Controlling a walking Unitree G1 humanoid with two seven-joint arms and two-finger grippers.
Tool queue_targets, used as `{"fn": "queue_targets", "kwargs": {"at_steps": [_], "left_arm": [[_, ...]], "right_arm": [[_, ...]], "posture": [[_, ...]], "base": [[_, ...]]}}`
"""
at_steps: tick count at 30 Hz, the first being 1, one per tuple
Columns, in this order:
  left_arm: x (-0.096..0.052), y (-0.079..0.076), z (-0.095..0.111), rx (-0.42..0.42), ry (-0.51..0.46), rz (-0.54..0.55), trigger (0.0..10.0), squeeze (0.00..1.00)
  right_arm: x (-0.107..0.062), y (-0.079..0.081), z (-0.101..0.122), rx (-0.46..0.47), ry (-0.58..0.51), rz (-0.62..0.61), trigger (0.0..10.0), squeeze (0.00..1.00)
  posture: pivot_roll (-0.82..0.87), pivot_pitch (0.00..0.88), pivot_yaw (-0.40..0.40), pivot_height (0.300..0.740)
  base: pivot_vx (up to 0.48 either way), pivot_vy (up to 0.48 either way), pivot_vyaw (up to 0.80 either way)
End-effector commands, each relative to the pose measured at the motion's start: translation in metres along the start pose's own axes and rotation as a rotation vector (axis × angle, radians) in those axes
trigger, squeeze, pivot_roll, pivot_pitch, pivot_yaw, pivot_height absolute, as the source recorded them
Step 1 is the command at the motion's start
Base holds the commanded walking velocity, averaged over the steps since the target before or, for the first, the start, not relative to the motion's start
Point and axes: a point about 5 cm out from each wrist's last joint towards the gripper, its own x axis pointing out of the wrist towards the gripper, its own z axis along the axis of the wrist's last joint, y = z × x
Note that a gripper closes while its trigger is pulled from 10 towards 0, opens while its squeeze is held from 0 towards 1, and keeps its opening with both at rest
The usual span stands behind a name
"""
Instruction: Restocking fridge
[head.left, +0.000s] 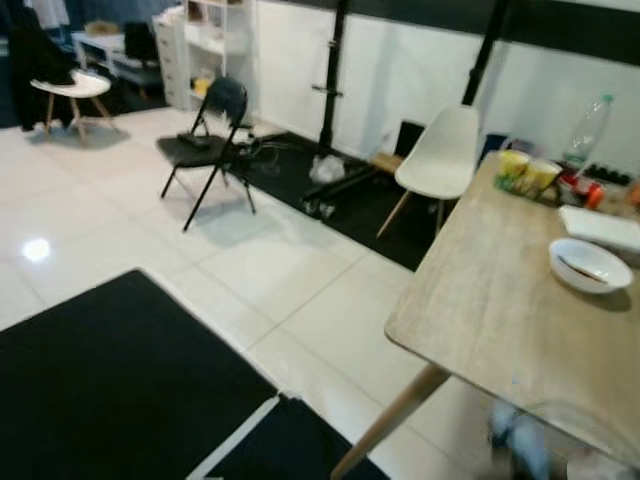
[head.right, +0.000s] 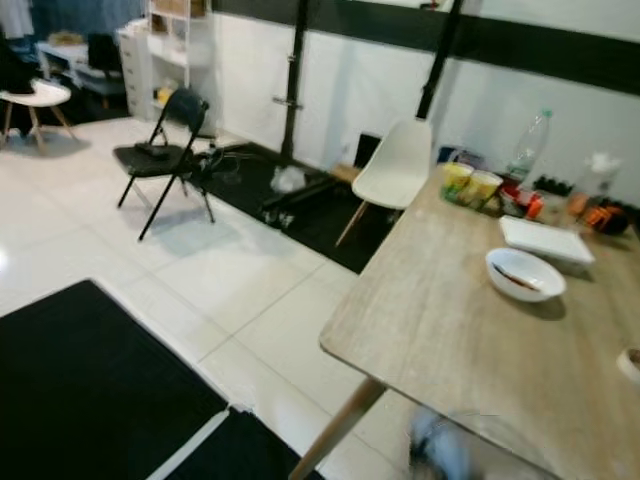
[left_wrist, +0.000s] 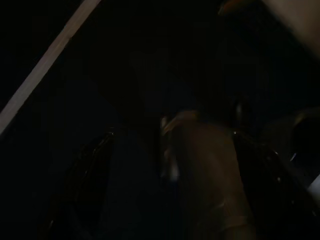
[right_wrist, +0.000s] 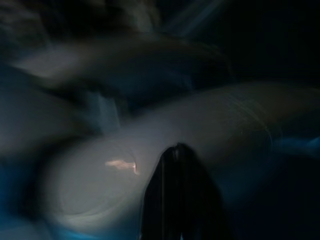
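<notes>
A wooden table fills the right of the eye views. At its far end stand a clear plastic bottle, two yellow cups and a small red can. Nearer lie a flat white tray and a white bowl with dark smears inside. A blurred bluish shape with a translucent arc sits low at the table's near edge. The right wrist view is smeared: one black finger lies against a pale rounded surface. My left gripper hangs in deep shade, with only faint outlines.
A white chair stands at the table's far corner. A black folding chair stands on the white tile floor. Black mats cover the floor near me. Black stand poles, cables, white shelves and another white chair lie further back.
</notes>
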Motion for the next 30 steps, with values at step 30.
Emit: {"fn": "queue_targets", "kwargs": {"at_steps": [30], "left_arm": [[-0.004, 0.012, -0.011, 0.108, 0.076, 0.019, 10.0, 0.00]], "right_arm": [[0.012, -0.034, -0.020, -0.065, -0.043, -0.934, 10.0, 0.00]], "posture": [[-0.05, 0.000, 0.019, 0.740]], "base": [[0.000, 0.000, 0.00]]}}
